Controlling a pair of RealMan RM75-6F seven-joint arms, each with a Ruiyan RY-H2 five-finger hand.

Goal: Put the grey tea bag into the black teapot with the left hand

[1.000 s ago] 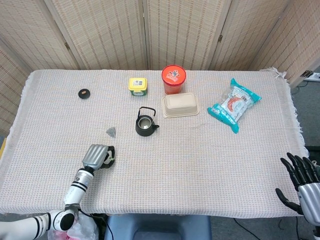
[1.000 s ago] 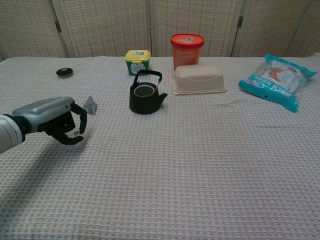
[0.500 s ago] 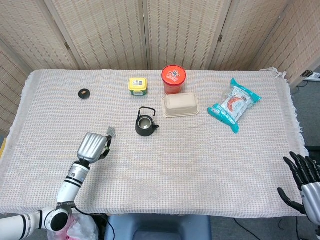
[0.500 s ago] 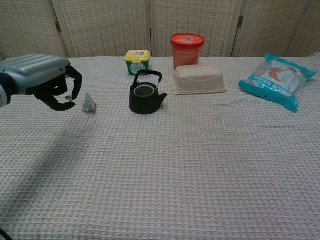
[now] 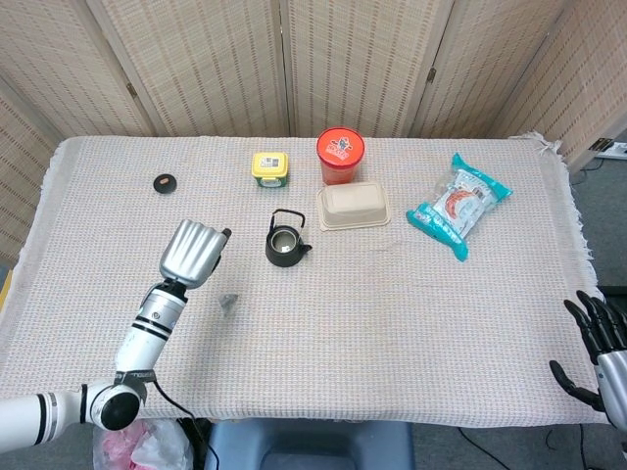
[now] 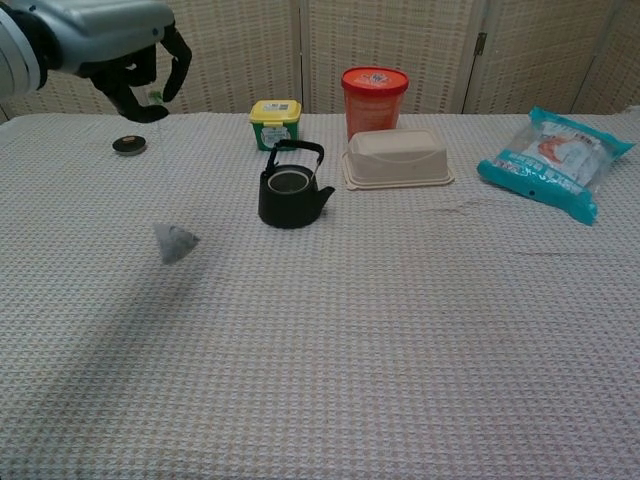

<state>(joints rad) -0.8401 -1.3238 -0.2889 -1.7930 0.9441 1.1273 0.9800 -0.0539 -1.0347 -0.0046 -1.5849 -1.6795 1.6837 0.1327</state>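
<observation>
we see a pale woven cloth point(image 5: 392, 323) over the table, reed screens point(image 5: 343, 59) behind. our left hand point(image 6: 125, 45) pinches the tag; the grey tea bag point(image 6: 174, 242) dangles left of the black teapot point(image 6: 290, 190). right hand point(image 5: 600, 354) spread, holding nothing.

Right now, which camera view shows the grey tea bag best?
The chest view: the grey tea bag appears large, below the raised left hand. The head view shows it only as a small grey speck.
</observation>
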